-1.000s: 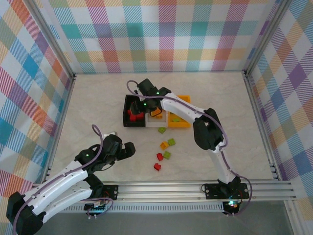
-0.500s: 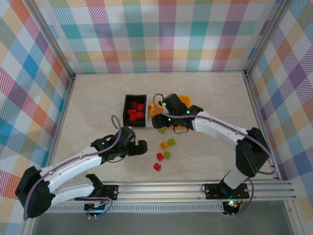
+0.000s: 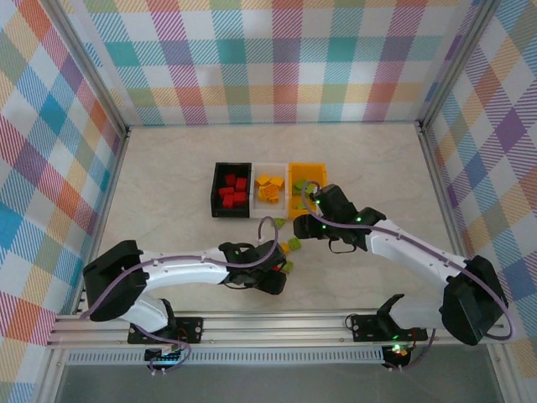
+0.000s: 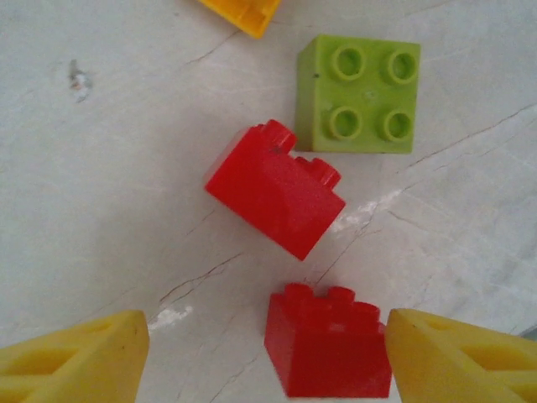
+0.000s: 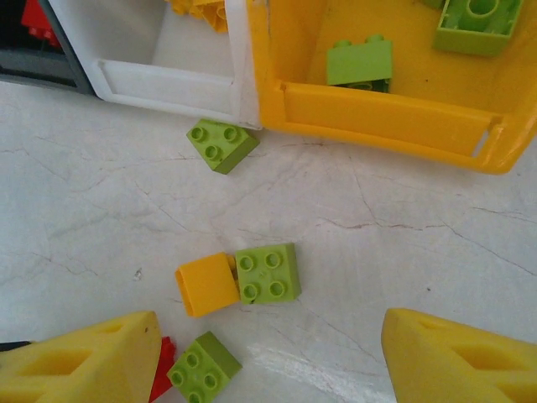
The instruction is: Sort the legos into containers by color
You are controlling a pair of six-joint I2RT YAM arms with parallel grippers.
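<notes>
Red brick [image 4: 329, 351] now lies between the spread jaws of my left gripper [image 4: 265, 346], which has just swung in but is not yet pinching. It belongs in the black bin [image 3: 214, 189]. Right gripper [image 5: 268, 357], spread and empty, has moved over the loose green bricks [image 5: 267, 272].

White-shelled left arm [image 3: 180, 270], seven o'clock, and right arm [image 3: 411, 252], four o'clock: black joints, lilac cables, green lights, yellow lattice-cut fingers [image 4: 75, 361].
</notes>
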